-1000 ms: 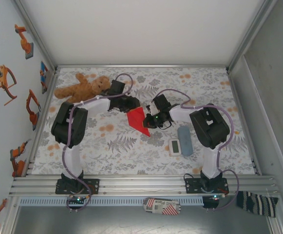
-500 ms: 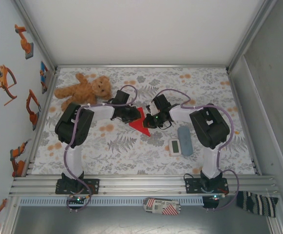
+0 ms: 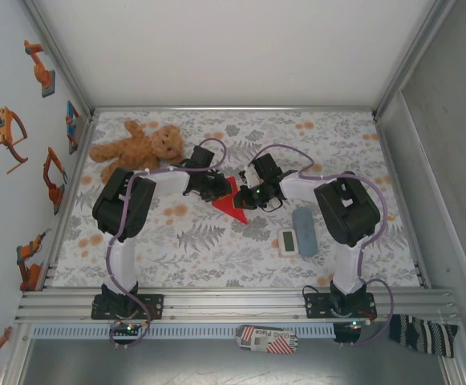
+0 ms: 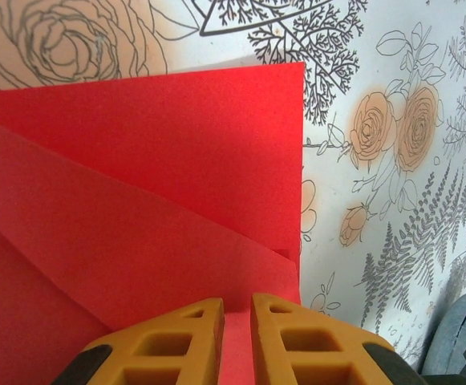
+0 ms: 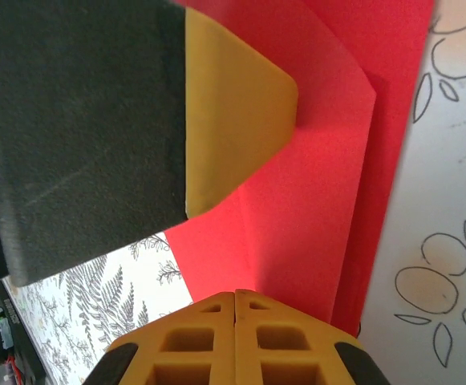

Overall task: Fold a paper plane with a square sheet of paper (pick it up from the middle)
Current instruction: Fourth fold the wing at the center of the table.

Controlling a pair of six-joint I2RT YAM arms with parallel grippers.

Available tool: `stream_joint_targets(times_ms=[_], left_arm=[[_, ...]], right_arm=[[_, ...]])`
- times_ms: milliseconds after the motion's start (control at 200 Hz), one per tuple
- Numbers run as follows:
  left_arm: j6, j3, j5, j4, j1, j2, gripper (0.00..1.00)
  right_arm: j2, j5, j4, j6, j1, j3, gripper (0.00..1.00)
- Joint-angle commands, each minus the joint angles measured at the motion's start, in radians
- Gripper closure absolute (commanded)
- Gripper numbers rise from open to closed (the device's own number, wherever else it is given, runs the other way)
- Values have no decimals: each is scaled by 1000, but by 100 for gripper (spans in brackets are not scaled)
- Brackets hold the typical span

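Note:
The square sheet of paper (image 3: 231,204), bright red and folded into a pointed triangle, lies mid-table between both grippers. My left gripper (image 3: 219,191) meets it from the left. In the left wrist view its jaws (image 4: 237,303) stand almost together, with a thin strip of the red sheet (image 4: 136,200) in the slit. My right gripper (image 3: 246,196) comes in from the right. Its jaws (image 5: 234,295) are pressed tight where a crease of the sheet (image 5: 321,200) runs into them. The left gripper's finger (image 5: 233,104) touches a flap just beyond.
A brown teddy bear (image 3: 140,144) lies at the back left. A white timer (image 3: 288,241) and a grey-blue block (image 3: 304,220) sit right of the paper; the block's edge (image 4: 457,337) is nearer my right gripper. A floral cloth (image 3: 216,249) covers the table.
The red sheet has come down from a raised, tilted pose to lie flatter. My left gripper moved down onto it and its jaws narrowed. The right gripper barely moved.

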Motion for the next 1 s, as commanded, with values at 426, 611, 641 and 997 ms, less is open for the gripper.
stream_joint_targets(times_ms=[426, 611, 641, 997], left_arm=[[-18, 32, -123, -228, -7, 102, 81], [-27, 39, -147, -258, -7, 119, 81], [-28, 39, -149, -259, -6, 121, 81], [-25, 39, -147, -262, -7, 124, 81]], right_arm=[[4, -1, -80, -25, 4, -64, 100], [-62, -28, -129, -71, 5, -136, 100], [-71, -29, -137, -80, 5, -147, 100], [-148, -2, -268, -173, 5, -224, 100]])
